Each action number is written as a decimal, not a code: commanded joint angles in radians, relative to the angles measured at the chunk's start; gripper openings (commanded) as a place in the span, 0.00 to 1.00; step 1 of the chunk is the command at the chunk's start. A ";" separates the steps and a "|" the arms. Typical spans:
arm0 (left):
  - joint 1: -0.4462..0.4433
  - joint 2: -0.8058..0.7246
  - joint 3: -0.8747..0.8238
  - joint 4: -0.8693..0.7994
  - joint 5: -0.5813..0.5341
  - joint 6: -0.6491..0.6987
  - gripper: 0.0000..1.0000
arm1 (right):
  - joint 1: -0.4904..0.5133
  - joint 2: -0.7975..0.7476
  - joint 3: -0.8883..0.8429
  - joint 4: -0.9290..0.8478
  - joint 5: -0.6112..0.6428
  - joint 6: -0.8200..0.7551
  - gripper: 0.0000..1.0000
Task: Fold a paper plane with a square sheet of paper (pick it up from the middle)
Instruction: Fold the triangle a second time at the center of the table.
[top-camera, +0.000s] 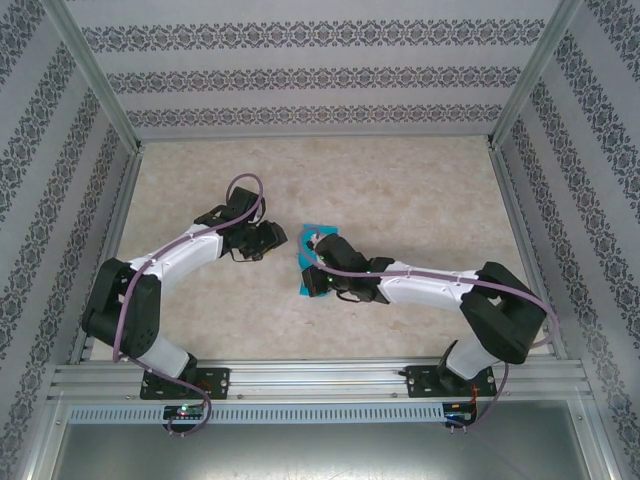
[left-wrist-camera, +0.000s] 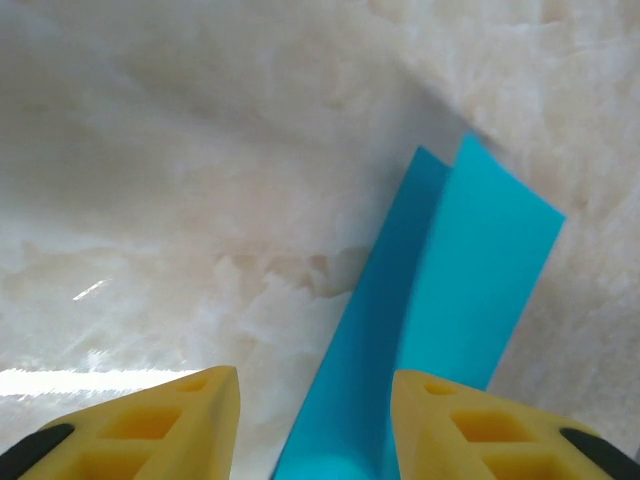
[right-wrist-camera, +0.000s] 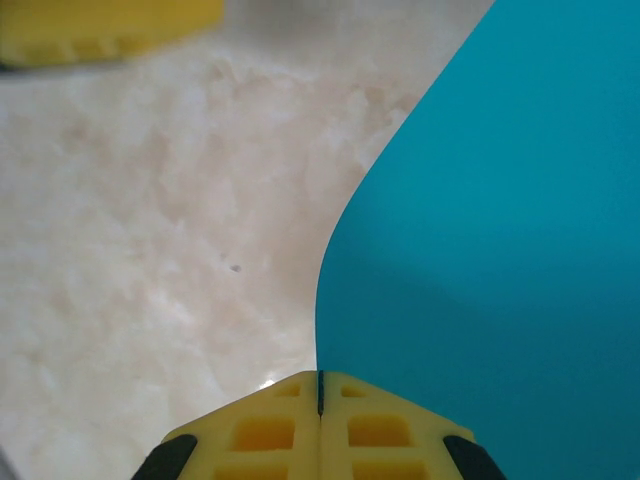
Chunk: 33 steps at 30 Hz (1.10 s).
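creasing the square sheet of paper (right-wrist-camera: 500, 220)
right gripper (right-wrist-camera: 320, 390) is closed tight at its edge; left gripper (left-wrist-camera: 315, 400), half open with the sheet just ahead, should press slowly along the fold.

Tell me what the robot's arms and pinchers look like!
The left arm and the right arm are smooth white tubes joined by chunky black joints. A thin purple cable loops along each one. The left gripper and the right gripper have yellow block fingers with little square holes and black strips at the sides.
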 joint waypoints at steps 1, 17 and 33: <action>0.008 -0.031 -0.024 -0.041 -0.024 0.020 0.43 | -0.038 -0.077 -0.013 0.112 -0.116 0.075 0.00; 0.009 -0.151 0.000 -0.144 -0.175 0.049 0.39 | 0.046 -0.207 0.230 -0.204 0.302 -0.052 0.00; 0.010 -0.166 -0.042 -0.156 -0.208 0.045 0.35 | 0.132 0.054 0.264 -0.222 0.345 0.159 0.00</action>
